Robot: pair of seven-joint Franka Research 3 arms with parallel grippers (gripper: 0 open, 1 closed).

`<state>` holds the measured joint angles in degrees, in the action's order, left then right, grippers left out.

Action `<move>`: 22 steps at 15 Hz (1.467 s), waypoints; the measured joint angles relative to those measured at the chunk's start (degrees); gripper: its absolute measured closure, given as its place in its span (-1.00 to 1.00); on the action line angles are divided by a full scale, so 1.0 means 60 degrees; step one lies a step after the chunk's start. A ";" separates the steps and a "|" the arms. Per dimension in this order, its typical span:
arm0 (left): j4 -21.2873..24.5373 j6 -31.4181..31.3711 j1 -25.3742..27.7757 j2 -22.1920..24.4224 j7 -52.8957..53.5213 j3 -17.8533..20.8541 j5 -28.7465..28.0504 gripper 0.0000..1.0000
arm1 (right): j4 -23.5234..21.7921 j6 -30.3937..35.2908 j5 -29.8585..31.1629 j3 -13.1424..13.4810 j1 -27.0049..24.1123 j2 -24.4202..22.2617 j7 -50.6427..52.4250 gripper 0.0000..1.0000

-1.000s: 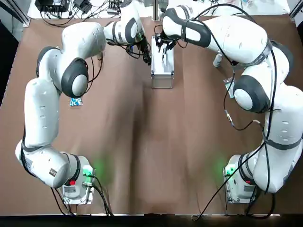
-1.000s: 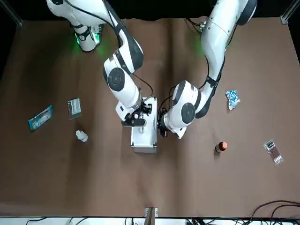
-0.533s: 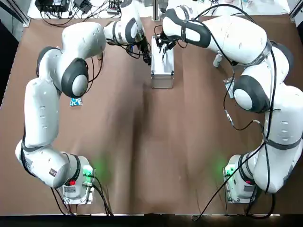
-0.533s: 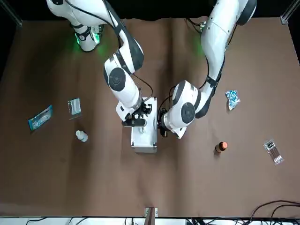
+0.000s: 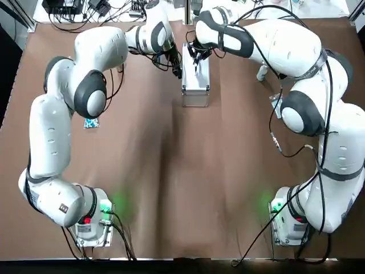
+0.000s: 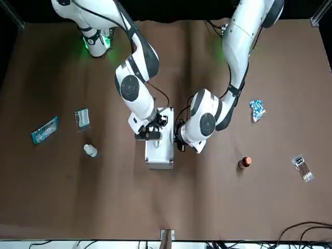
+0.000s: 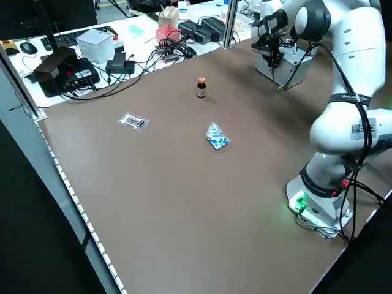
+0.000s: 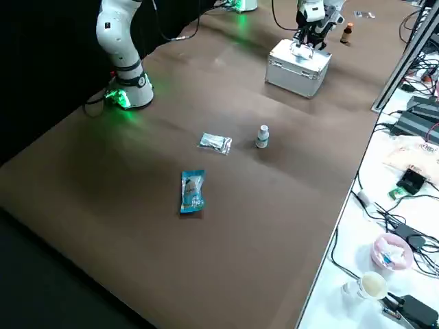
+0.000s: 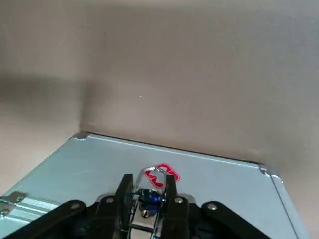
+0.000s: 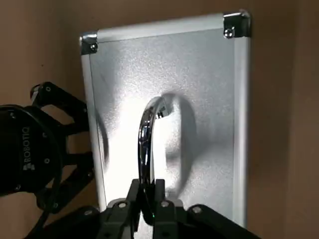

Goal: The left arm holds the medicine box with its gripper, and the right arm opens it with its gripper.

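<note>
The medicine box (image 5: 195,85) is a silver aluminium case lying at the far middle of the table, lid shut. My left gripper (image 5: 178,67) is at the box's left side. In the left wrist view, that gripper (image 9: 148,196) is shut on a small metal latch (image 9: 149,185) at the edge of the box (image 9: 209,174). My right gripper (image 5: 197,57) hangs over the box top. It (image 10: 147,199) is shut on the chrome handle (image 10: 148,132). From the front, both grippers, right (image 6: 151,133) and left (image 6: 179,140), sit on the box (image 6: 159,151).
Loose items lie on the brown table: a small white bottle (image 6: 91,150), a grey sachet (image 6: 82,119), a blue packet (image 6: 44,129), a blue-white bag (image 6: 257,110), an orange-capped brown bottle (image 6: 244,163) and a blister strip (image 6: 302,168). Cables and desk clutter (image 7: 92,52) lie beyond the far edge.
</note>
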<state>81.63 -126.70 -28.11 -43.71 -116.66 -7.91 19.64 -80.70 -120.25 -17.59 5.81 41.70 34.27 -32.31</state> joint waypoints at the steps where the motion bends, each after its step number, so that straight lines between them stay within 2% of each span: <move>1: 0.0001 0.0000 -0.0002 -0.0004 -0.0007 0.0005 -0.0010 0.39 | 0.0001 0.0030 0.0018 0.0017 0.0000 -0.0002 -0.0017 0.74; 7: 0.0002 -0.0059 -0.0043 -0.0006 -0.0011 0.0018 -0.0073 0.39 | 0.0017 0.0170 -0.0044 0.0048 -0.0076 -0.0003 -0.0070 0.74; 12: -0.0006 -0.0074 -0.0060 -0.0005 -0.0011 0.0017 -0.0074 0.39 | 0.0182 0.0773 -0.0320 -0.0051 -0.0481 -0.0012 -0.0045 0.74; 22: -0.0020 -0.0074 -0.0066 -0.0003 -0.0011 0.0014 -0.0074 0.39 | 0.0419 0.2867 -0.1559 -0.0125 -0.1831 -0.0358 0.1252 0.74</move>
<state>81.51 -127.14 -28.50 -43.73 -116.73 -7.82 19.20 -78.19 -103.05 -26.94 5.06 30.71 32.12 -24.80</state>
